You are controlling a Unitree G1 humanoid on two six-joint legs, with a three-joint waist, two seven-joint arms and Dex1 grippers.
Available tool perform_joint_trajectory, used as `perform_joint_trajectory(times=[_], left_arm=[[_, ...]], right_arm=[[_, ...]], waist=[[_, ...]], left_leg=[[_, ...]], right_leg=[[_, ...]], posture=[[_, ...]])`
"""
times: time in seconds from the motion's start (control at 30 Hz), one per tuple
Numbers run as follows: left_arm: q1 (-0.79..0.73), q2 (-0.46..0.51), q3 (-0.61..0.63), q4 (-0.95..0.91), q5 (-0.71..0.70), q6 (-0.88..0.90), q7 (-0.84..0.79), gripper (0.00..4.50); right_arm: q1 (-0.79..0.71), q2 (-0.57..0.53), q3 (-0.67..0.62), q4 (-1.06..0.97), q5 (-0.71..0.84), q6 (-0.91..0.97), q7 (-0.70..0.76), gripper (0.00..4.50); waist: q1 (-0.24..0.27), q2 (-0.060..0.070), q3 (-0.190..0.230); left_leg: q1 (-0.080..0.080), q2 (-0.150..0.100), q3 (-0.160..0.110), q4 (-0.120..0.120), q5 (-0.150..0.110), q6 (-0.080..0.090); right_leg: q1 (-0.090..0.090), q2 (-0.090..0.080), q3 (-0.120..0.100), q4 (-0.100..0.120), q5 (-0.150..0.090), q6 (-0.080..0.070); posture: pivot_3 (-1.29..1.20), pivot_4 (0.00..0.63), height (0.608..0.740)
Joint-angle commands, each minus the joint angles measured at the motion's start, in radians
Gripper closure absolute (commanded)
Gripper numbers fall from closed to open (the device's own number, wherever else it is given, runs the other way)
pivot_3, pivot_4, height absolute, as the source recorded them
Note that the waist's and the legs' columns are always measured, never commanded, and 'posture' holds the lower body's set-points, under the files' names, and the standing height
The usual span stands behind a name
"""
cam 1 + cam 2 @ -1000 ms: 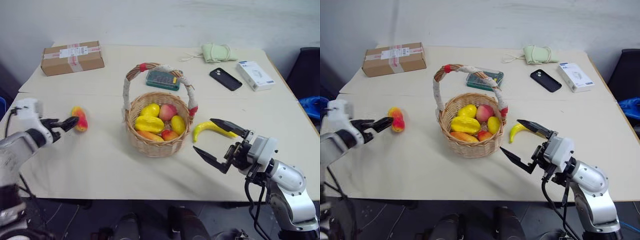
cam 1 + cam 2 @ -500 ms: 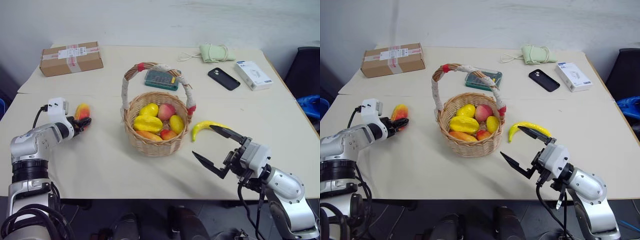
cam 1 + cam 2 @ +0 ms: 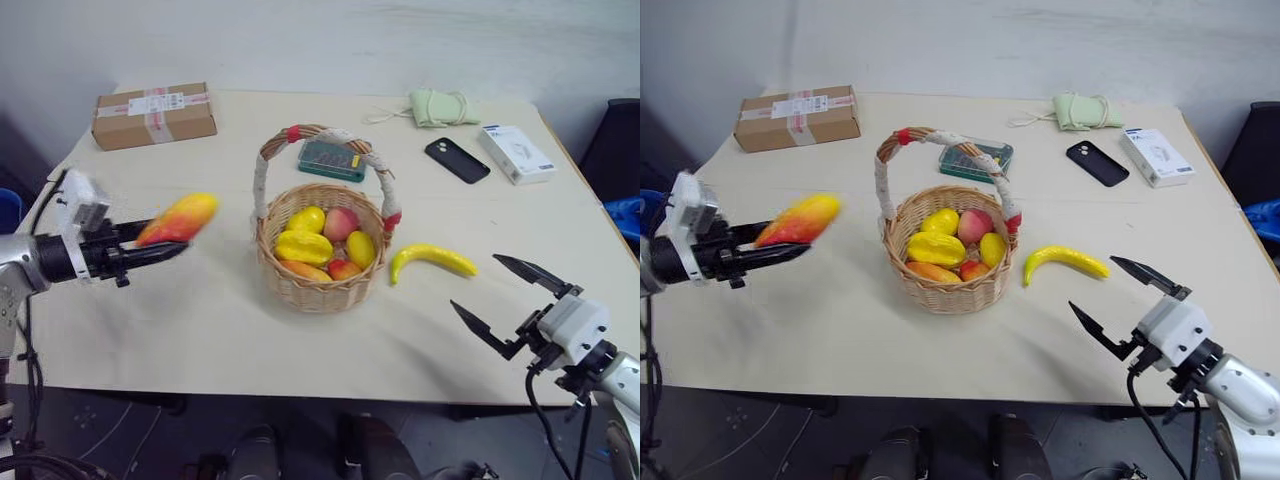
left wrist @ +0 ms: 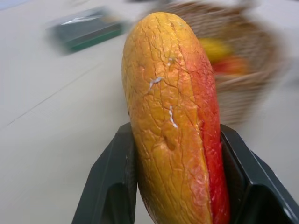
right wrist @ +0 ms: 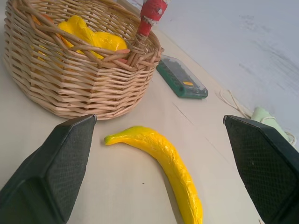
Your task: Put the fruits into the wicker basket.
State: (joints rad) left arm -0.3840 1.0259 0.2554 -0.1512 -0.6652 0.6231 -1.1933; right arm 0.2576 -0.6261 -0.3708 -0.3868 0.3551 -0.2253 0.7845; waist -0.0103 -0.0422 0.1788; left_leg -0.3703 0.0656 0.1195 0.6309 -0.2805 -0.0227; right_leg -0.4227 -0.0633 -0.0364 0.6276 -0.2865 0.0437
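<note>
Mango (image 3: 178, 219) — clamped in left claw (image 3: 160, 245), off the table.

Head pair above table (image 3: 200, 330); wrist close-ups

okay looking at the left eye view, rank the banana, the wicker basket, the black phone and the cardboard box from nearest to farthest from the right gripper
From the right gripper:
1. Banana, on the table beside the basket.
2. Wicker basket, mid-table.
3. Black phone, toward the far right edge.
4. Cardboard box, far left corner.
</note>
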Motion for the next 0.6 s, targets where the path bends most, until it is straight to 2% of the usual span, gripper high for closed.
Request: perform_joint_trajectory(times=[0.03,0.13,0.23,0.3,0.4,0.5,0.53,0.6], left_arm=[[-0.084,-0.06,-0.165,-0.118,0.03,-0.019,-0.013,2.78],[-0.209,-0.184,-0.276,-0.068,0.125,-0.024,0.1,2.78],[-0.281,-0.263,-0.326,0.035,0.209,-0.063,0.16,2.78],[-0.315,-0.3,-0.342,0.095,0.234,-0.066,0.178,2.04],[-0.328,-0.318,-0.348,0.12,0.24,-0.102,0.134,1.15],[-0.326,-0.323,-0.288,0.128,0.191,-0.14,0.084,0.24],[-0.32,-0.318,-0.244,0.114,0.14,-0.127,0.059,0.03],[-0.305,-0.301,-0.167,0.102,0.089,-0.134,0.042,0.03]], right_arm=[[0.016,-0.003,-0.035,-0.085,0.044,0.043,-0.027,0.0],[-0.003,0.031,-0.027,-0.159,0.071,0.127,-0.115,0.0],[-0.011,0.029,-0.02,-0.203,0.072,0.182,-0.141,0.0],[0.02,0.022,-0.014,-0.225,0.067,0.2,-0.126,0.0],[0.073,0.022,-0.045,-0.233,0.066,0.2,-0.107,0.0],[0.137,0.032,-0.12,-0.202,0.078,0.183,-0.093,0.0],[0.174,0.035,-0.158,-0.178,0.081,0.164,-0.073,0.0],[0.243,0.043,-0.234,-0.125,0.094,0.132,-0.031,0.0]], waist=[[0.007,0.005,-0.001],[0.009,0.007,0.001],[0.002,0.007,0.001],[0.0,0.007,0.001],[0.0,0.007,0.001],[0.002,0.007,0.001],[0.003,0.007,0.001],[0.006,0.007,0.001]], left_leg=[[0.0,-0.001,0.0,0.0,0.002,0.003],[0.0,-0.002,0.001,0.003,0.003,0.006],[-0.001,-0.002,0.0,0.006,0.004,0.004],[0.0,-0.001,0.0,0.006,0.003,0.003],[0.0,0.0,0.0,0.005,0.002,0.001],[-0.001,0.0,0.002,0.005,0.001,0.001],[-0.001,0.0,0.004,0.005,0.001,0.001],[-0.001,0.0,0.004,0.006,0.0,0.002]], right_leg=[[0.0,0.0,0.001,0.0,0.0,0.0],[0.0,0.004,0.003,0.001,0.002,0.003],[0.0,0.008,0.005,0.001,0.002,0.003],[0.0,0.015,0.01,0.001,0.002,0.004],[-0.001,0.02,0.012,0.002,0.002,0.004],[-0.004,0.021,0.013,0.002,0.001,0.005],[-0.004,0.021,0.014,0.002,0.001,0.005],[-0.004,0.021,0.014,0.002,0.001,0.005]], posture=[[0.0,0.15,0.74],[0.0,0.15,0.74],[0.0,0.15,0.74],[0.0,0.15,0.74],[0.0,0.15,0.74],[0.0,0.15,0.74],[0.0,0.15,0.74],[0.0,0.15,0.74]])
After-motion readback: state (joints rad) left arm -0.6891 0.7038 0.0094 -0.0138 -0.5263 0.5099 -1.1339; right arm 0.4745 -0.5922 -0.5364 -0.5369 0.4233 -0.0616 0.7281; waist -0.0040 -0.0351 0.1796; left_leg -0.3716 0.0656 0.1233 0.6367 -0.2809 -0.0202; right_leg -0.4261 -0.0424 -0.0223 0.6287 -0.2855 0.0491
